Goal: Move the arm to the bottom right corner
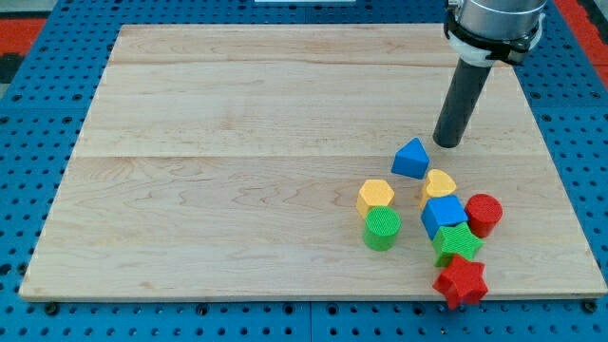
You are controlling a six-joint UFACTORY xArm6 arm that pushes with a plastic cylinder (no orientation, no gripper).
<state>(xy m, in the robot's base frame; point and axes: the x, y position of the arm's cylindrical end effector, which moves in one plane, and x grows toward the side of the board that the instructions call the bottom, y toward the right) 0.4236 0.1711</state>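
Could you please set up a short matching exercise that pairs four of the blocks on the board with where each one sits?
Things:
1. blue triangular block
2. red star block
3. green cylinder
4. red cylinder

Places:
A. lowest in the view, near the board's bottom edge
B. nearest my tip, just below and to the view's left of it
C. farthest to the view's right in the cluster
D. directly below the yellow hexagonal block

Pairs: 1-B, 2-A, 3-D, 4-C
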